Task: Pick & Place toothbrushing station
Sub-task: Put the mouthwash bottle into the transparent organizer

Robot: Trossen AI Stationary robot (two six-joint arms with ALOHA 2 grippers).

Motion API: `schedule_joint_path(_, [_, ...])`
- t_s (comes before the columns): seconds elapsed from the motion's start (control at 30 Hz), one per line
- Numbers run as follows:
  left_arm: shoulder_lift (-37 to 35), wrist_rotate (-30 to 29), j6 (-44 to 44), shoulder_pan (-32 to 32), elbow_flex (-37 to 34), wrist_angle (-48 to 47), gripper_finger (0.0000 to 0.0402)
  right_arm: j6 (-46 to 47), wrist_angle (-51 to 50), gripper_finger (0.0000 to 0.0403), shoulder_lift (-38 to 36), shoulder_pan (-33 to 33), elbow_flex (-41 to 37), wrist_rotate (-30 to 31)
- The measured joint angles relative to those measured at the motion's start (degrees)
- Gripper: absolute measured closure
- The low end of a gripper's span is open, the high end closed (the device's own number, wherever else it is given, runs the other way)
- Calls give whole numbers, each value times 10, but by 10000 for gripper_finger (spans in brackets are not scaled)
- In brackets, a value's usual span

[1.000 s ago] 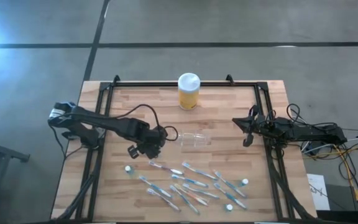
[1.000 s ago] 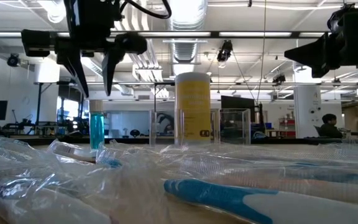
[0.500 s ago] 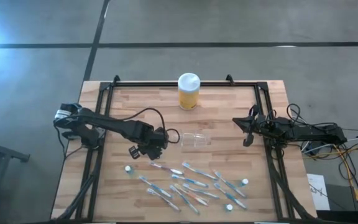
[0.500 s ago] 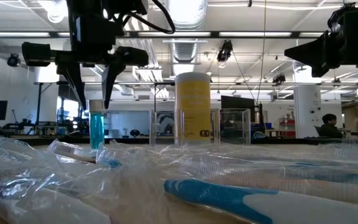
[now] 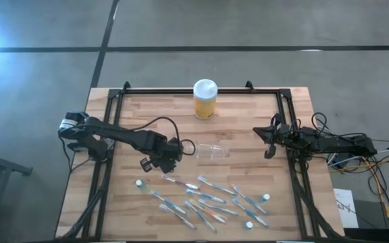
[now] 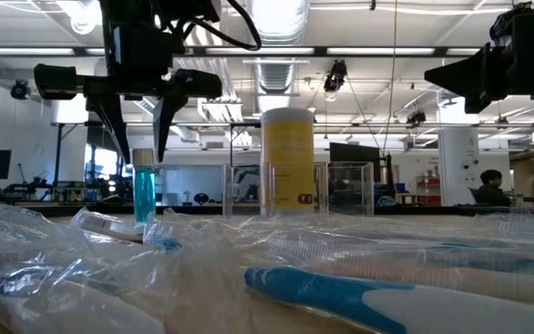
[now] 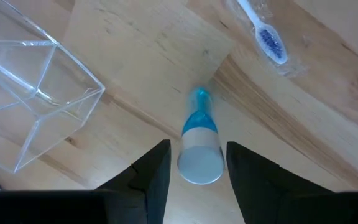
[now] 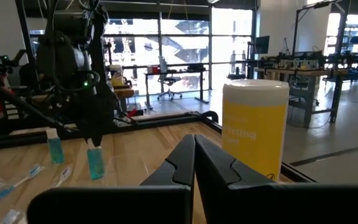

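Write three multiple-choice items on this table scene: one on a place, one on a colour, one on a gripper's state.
1. Where is the clear holder?
A. beside the left gripper
B. on the yellow jar
C. under the right gripper

2. What colour is the jar's lid?
A. blue
B. white
C. black

3. How do the left gripper's fingers stand?
A. shut on a toothbrush
B. shut on nothing
C. open around an upright blue tube

Key: 1 A, the high view shows it just beside that gripper. 2 B, the lid shows white from above. 3 C, the left wrist view shows gaps either side of the tube's cap.
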Motion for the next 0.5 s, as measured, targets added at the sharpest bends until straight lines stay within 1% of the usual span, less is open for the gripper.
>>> schedule_joint_path(0.5, [0,7,0,0,0,5,241,2,-5,394,0,0,0,0])
